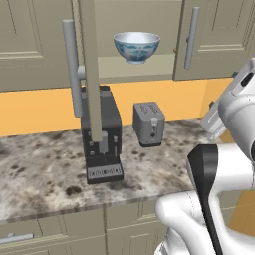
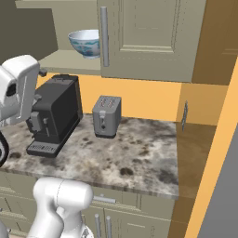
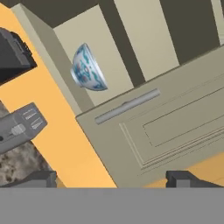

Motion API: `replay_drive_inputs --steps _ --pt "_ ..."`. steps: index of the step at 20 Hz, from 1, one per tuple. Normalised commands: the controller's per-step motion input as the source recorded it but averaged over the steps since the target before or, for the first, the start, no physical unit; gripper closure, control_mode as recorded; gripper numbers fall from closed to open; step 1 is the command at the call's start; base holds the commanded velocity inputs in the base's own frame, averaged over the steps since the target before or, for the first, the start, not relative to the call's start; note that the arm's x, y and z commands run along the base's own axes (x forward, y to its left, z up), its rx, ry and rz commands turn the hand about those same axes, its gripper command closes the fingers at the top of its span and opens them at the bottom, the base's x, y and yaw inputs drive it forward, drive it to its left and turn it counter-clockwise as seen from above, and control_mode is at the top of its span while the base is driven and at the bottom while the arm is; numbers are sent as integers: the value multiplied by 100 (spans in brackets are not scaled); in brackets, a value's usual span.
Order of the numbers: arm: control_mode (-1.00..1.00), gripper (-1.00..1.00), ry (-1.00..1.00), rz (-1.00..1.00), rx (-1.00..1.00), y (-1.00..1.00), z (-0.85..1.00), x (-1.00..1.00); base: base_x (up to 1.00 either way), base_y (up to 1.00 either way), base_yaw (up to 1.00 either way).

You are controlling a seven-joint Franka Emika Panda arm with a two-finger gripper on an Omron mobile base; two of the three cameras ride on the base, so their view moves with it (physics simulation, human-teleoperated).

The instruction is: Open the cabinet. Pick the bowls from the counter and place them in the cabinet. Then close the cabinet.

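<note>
The white arm bends up high. The end effector is wide open and holds nothing.

— What sort of place is this looking like?
— A home kitchen: a speckled granite counter is running under grey-beige wall cabinets, with drawers sitting below.
— Anything else pointing that way?
— A black coffee machine and a silver toaster are standing against the orange wall, and a bowl is sitting on the cabinet shelf
</note>
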Motion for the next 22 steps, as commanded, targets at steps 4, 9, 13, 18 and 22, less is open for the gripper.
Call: replay_drive_inputs --steps 4,9,13,18,22 --pt "-100 -100 -1 0 -7 17 1 -34 0 0 0" --pt "-100 -100 0 0 -7 18 1 -38 0 0 0" --pt "-100 -100 0 0 -8 20 4 -42 0 0 0" --pt "-100 -100 0 0 -9 27 1 -36 0 0 0" --pt "-100 -100 -1 0 -10 32 0 -23 0 0 0"
